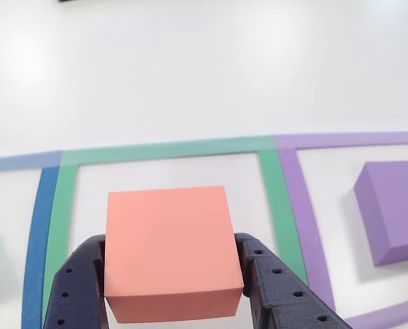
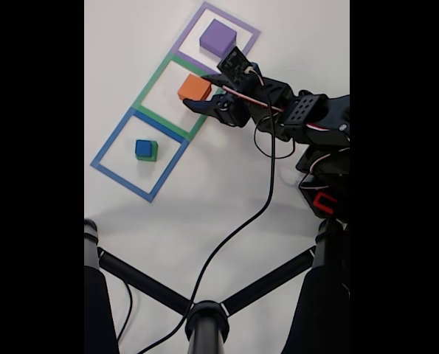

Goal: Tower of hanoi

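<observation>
Orange cube (image 1: 171,250) clamped between the two dark fingers of the tool (image 1: 173,288), one finger on each side face, seen from the camera close behind the jaws. Held over the green square outline (image 1: 169,149), the middle of three taped squares on the white tabletop (image 1: 190,68); whether resting on the surface or lifted just clear, impossible to tell. Gripped low and square, presumably so the flat faces stay level for setting down or stacking.

Purple cube (image 1: 394,209), the biggest, sitting alone inside the purple outline (image 1: 306,226) to the right in that close view. In the fixed view, small blue cube (image 2: 143,148) stacked on the green cube (image 2: 152,153) inside the blue outline (image 2: 105,151), well apart from the arm (image 2: 308,118). Layout fitting a mid-game position: two smallest parked together, orange in transit, purple as a likely base (a judgement only).

All four cubes matte, sharp-edged, plain-coloured, with no gloss or markings; likely light and easy to pinch. Finger surfaces dark, rigid, dotted with small round holes. Outlines flat bands, sharing edges between neighbours. Black cable (image 2: 267,192) trailing from the arm across the tabletop toward a dark stand (image 2: 204,317) at the bottom of the fixed view.
</observation>
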You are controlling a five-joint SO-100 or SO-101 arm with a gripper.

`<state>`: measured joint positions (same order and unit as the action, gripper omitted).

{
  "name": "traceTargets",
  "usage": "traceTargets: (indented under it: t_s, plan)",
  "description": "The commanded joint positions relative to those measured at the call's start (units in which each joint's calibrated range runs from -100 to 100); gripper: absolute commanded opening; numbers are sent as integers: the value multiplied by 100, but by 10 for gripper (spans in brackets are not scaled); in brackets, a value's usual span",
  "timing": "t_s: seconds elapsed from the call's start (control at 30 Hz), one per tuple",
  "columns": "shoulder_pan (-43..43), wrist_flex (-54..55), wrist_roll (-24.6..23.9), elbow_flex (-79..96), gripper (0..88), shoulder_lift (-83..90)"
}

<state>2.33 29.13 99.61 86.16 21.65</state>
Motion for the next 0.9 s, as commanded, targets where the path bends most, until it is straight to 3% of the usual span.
traceTargets:
  t_s: [0.0, 0.37, 0.87]
  plan:
    - [-54, 1275, 39, -79, 118, -931]
    - [-92, 2659, 39, -688, 118, -2750]
    - [-123, 3639, 39, -1179, 142, -4032]
